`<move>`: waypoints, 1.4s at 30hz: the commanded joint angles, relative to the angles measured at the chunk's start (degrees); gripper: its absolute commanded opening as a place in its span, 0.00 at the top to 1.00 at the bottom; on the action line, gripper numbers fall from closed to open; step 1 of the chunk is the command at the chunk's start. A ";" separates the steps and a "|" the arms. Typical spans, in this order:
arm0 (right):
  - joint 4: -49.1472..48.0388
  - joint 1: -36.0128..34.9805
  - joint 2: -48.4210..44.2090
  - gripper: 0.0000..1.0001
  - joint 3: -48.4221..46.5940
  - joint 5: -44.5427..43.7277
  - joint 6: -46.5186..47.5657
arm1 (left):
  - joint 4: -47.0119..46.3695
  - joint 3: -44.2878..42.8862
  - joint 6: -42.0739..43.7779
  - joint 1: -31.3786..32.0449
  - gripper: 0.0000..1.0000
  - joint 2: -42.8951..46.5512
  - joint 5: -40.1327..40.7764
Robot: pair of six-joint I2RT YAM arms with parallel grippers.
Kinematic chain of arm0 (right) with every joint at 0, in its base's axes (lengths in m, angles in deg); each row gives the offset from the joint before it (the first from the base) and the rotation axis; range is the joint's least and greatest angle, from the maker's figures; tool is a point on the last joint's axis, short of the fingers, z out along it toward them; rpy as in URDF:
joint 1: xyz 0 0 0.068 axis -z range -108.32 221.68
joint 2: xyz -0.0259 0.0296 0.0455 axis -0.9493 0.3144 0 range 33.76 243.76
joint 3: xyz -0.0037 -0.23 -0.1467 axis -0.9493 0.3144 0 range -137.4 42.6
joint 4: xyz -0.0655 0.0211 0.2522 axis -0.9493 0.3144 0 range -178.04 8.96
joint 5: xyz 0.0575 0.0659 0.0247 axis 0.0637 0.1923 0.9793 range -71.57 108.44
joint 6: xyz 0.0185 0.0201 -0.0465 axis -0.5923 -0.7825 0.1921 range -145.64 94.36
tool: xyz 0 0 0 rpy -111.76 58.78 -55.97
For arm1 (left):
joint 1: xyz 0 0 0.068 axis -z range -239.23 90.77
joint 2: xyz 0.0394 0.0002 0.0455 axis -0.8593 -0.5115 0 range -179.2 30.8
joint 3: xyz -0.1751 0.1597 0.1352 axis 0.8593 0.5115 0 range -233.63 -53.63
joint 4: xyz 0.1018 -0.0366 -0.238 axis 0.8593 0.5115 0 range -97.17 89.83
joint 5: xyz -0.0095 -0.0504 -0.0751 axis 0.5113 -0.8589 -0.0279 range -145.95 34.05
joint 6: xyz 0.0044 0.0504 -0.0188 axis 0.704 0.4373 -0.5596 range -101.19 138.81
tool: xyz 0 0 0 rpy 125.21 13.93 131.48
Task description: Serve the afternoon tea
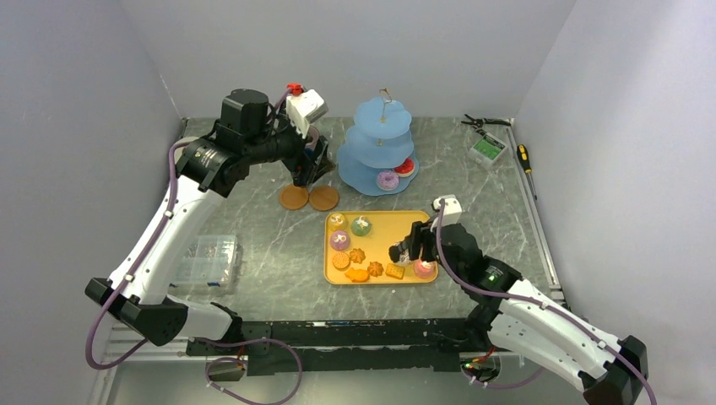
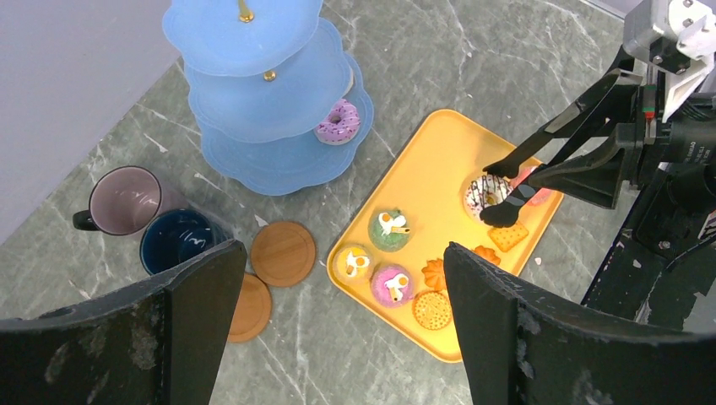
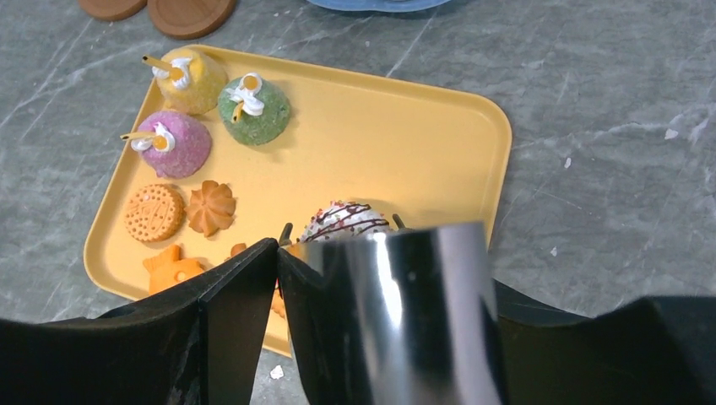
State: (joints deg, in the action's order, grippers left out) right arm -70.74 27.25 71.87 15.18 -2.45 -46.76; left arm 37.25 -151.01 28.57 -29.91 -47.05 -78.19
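Observation:
The light-blue three-tier stand [image 1: 376,148] stands at the back with a purple doughnut [image 1: 387,180] on its bottom tier. It also shows in the left wrist view [image 2: 270,110]. My left gripper [image 1: 308,169] is open and empty, raised above the mauve mug [image 2: 127,198], the dark-blue mug [image 2: 177,240] and two brown coasters [image 1: 294,197]. My right gripper [image 1: 420,240] is part open, holding black tongs [image 2: 549,156]. The tong tips straddle a white chocolate-striped doughnut [image 3: 346,221] on the yellow tray [image 1: 380,221]. Cupcakes [image 1: 361,226] and orange biscuits [image 1: 341,261] lie on the tray's left half.
A clear plastic box [image 1: 207,257] sits at the left by my left arm. Pliers [image 1: 485,121], a green-and-white box [image 1: 488,149] and a screwdriver [image 1: 525,158] lie at the back right. Walls close in the table on three sides.

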 commanded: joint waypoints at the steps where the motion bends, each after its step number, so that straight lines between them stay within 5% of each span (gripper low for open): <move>1: -3.26 -0.72 0.70 0.34 -0.34 -0.03 0.03 | -1.35 -2.33 -1.08 -0.11 0.07 0.02 -1.02; 12: -3.99 -3.70 -0.90 0.56 -1.61 -5.92 2.45 | -1.18 -2.63 -1.07 -0.09 0.07 0.19 -0.58; 18: -12.37 -3.74 -0.31 0.58 -3.25 -7.44 5.14 | -0.75 -2.99 -0.82 -0.14 0.07 0.30 -0.32; 32: -47.75 -2.66 29.81 0.58 -11.50 -6.19 11.84 | -0.81 -2.77 -0.80 -0.14 0.07 0.81 -0.22; 42: -61.55 0.80 44.20 0.59 -15.64 -8.23 10.27 | -1.23 -1.25 -0.30 -0.13 0.07 1.66 0.18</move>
State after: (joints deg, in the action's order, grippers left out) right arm -120.69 26.31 114.16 2.83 -8.57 -35.24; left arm 37.27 -151.91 28.57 -29.91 -47.05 -78.11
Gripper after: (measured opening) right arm 0.518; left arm 0.932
